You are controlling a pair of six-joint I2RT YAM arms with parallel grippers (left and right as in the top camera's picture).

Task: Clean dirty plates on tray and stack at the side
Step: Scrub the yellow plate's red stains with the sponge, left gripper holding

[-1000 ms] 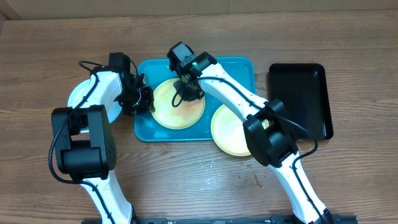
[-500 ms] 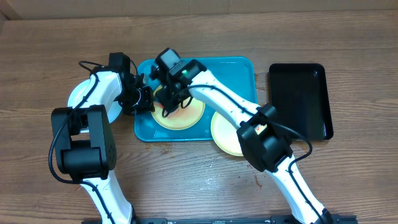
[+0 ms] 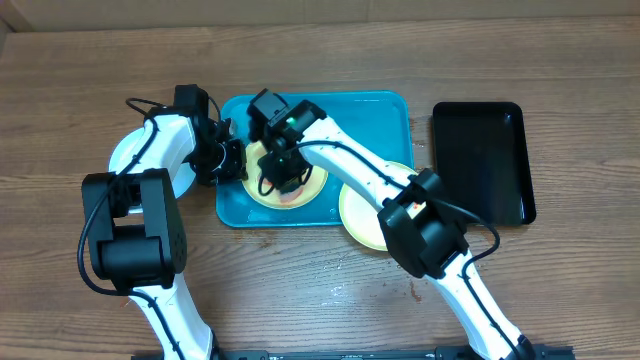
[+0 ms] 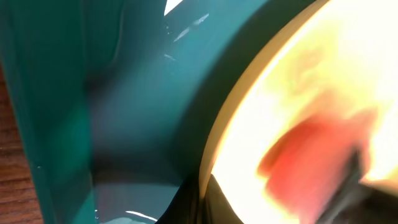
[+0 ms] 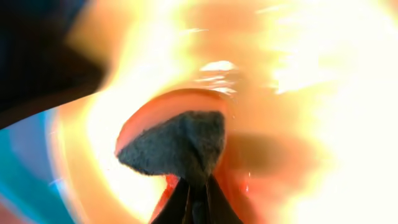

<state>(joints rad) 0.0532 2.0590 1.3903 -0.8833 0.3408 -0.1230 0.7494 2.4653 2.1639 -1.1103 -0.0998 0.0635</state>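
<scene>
A pale yellow plate (image 3: 308, 192) with a red sauce smear (image 4: 305, 155) lies on the left part of the turquoise tray (image 3: 380, 110). My left gripper (image 3: 236, 160) is shut on its left rim, as the left wrist view (image 4: 202, 199) shows. My right gripper (image 3: 280, 172) is shut on a dark grey sponge (image 5: 177, 146) and presses it on the smeared plate (image 5: 311, 93). A second yellow plate (image 3: 362, 215) overlaps the tray's front right edge. A white plate (image 3: 128, 150) lies on the table at the left, partly under my left arm.
A narrow black tray (image 3: 480, 160) lies to the right of the turquoise tray. The table is brown wood (image 3: 300, 290). My right arm crosses over the second yellow plate and the tray.
My right gripper with the sponge has moved left and toward the front across the smeared plate. My left gripper has stayed on the plate's rim.
</scene>
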